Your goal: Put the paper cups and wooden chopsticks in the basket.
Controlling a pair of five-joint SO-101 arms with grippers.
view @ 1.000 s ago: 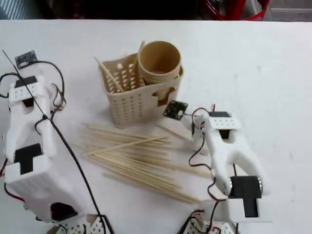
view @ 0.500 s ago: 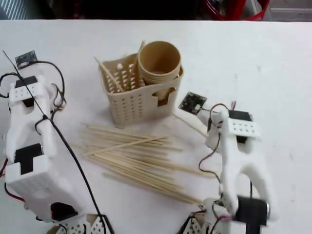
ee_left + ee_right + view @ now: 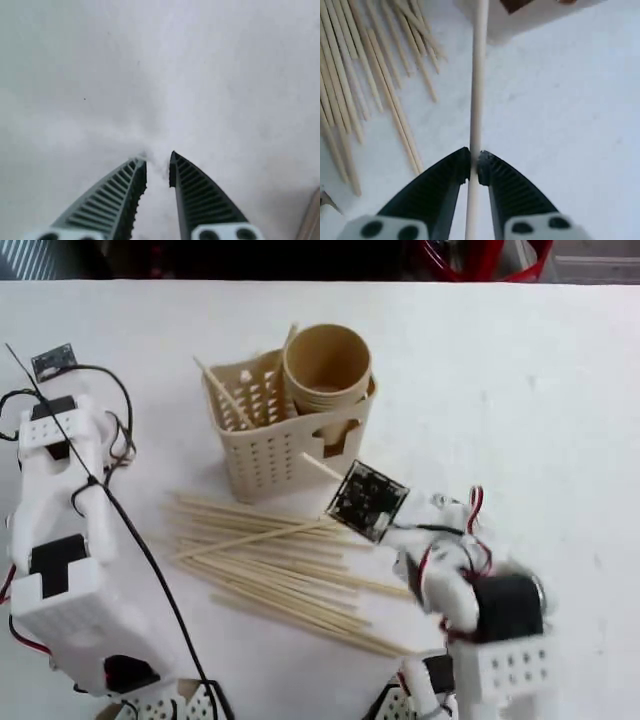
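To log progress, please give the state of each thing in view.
Basket: upright on table.
Paper cups: stacked upright inside basket.
Right pincer: shut on held chopstick.
Loose chopsticks: lying on table.
Left pincer: slightly open, empty.

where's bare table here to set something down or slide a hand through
Widest bare patch: the table right of the basket, beyond the right arm. Also the strip behind the basket. Crowded: the chopstick pile in front of the basket, where the right gripper grips one chopstick.
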